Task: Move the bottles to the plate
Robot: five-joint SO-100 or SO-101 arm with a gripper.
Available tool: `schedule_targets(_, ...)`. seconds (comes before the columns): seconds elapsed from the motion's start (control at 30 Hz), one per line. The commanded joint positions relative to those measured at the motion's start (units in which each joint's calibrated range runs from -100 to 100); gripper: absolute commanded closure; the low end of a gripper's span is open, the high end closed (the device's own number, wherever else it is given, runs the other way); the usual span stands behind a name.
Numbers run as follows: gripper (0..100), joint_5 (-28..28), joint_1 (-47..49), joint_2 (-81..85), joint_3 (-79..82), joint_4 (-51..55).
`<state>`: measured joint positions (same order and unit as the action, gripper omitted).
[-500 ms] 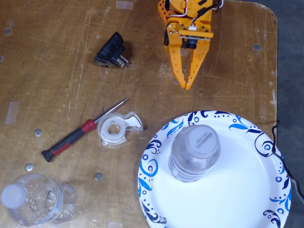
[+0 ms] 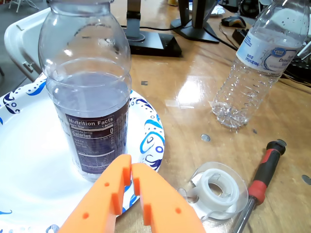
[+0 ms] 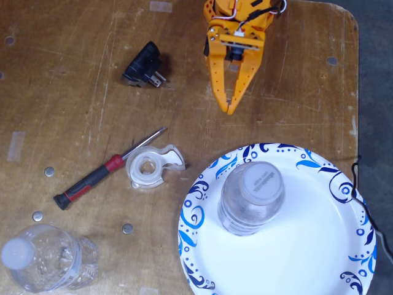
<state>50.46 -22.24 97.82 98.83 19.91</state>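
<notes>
Bottle (image 3: 252, 198) upright on plate (image 3: 319, 246); pincer (image 3: 229, 109) closed, empty, shifted left since earlier, apart from plate.

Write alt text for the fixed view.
Top-down view of a wooden table: one bottle stands on the blue-rimmed plate, another bottle sits off it at lower left. The orange tool, shut and empty, hangs above the plate.

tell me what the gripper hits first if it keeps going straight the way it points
Likely the plate rim, then the bottle standing on it. The shut gripper points roughly that way, though its height above the table is unclear.
</notes>
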Motion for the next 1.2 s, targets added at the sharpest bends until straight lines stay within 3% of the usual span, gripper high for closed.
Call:
schedule_targets(0.0, 99, 0.2, -0.2, 0.7, 0.1, -2.4)
schedule_targets(0.53, 99, -0.1, -0.6, 0.7, 0.1, -3.7)
schedule_targets(0.77, 99, 0.5, -7.5, 0.7, 0.1, -5.4)
schedule_targets(1.17, 98, -0.2, -23.3, 0.2, -0.8, -19.0)
